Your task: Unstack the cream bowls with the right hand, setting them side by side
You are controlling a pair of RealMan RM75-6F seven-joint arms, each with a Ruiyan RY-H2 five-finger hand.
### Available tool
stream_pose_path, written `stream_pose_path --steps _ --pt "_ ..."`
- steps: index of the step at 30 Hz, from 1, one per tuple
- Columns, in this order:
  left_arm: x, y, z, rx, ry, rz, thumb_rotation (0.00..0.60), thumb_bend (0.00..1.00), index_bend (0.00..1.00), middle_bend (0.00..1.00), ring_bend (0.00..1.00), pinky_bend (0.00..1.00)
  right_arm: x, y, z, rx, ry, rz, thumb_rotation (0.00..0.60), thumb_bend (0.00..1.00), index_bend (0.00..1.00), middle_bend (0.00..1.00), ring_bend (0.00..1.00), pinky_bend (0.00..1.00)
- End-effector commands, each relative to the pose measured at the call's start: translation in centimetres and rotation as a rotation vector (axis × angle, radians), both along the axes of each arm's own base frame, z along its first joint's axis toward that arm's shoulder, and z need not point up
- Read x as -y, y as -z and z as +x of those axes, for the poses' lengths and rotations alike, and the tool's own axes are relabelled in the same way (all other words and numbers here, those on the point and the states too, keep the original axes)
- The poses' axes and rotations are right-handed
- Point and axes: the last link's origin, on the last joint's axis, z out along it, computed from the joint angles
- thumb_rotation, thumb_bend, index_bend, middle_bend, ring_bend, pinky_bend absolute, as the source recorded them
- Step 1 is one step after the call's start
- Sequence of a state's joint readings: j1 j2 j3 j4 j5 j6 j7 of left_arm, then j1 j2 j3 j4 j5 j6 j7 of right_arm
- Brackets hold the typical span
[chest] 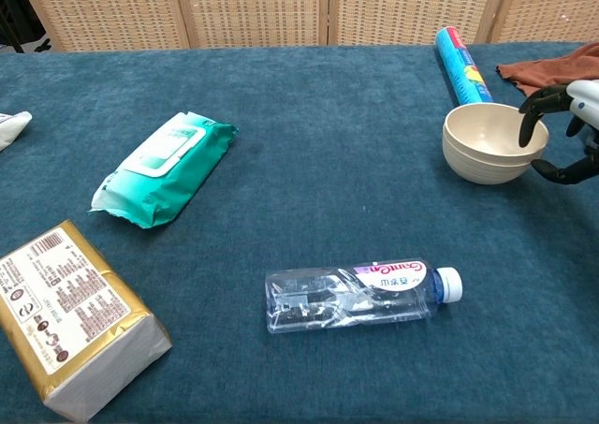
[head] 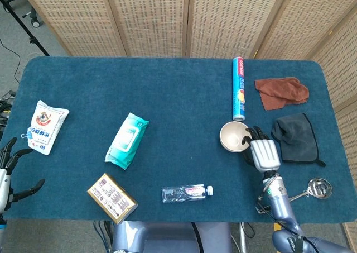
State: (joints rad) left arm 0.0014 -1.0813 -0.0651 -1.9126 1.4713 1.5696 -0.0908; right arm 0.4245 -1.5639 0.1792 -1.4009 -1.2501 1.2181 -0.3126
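Two cream bowls [head: 232, 136] [chest: 482, 145] sit stacked, one inside the other, on the blue table at the right. My right hand [head: 263, 151] [chest: 564, 132] is at the stack's right side. Its dark fingers [chest: 532, 115] hook over the rim into the top bowl, and the thumb lies against the outside wall below. The stack still rests on the table. My left hand [head: 14, 172] hangs off the table's left front edge with its fingers apart and nothing in it.
A blue roll [head: 239, 88] lies just behind the bowls. A brown cloth [head: 281, 92] and a dark grey cloth [head: 295, 137] lie to the right, with a metal strainer [head: 319, 188] near the front right edge. A water bottle [head: 187, 193], wipes pack [head: 127, 140], gold box [head: 111, 197] and white bag [head: 47, 125] lie further left.
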Motion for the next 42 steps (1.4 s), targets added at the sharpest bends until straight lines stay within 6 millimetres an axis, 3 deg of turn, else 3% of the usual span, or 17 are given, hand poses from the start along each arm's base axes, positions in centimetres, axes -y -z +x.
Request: stream_pose_path --steps 1,42 --pt "0.01 0.0 -0.02 0.0 0.0 0.0 0.6 0.18 0.27 0.0 0.0 0.05 -0.06 0.04 -0.07 -0.003 0.001 0.001 0.6 0.44 0.44 0.19 0.13 0.33" --pt "0.02 0.11 0.02 0.0 0.0 -0.006 0.6 0.18 0.27 0.0 0.0 0.05 -0.01 0.15 -0.2 -0.003 0.016 -0.009 0.6 0.44 0.57 0.19 0.13 0.33"
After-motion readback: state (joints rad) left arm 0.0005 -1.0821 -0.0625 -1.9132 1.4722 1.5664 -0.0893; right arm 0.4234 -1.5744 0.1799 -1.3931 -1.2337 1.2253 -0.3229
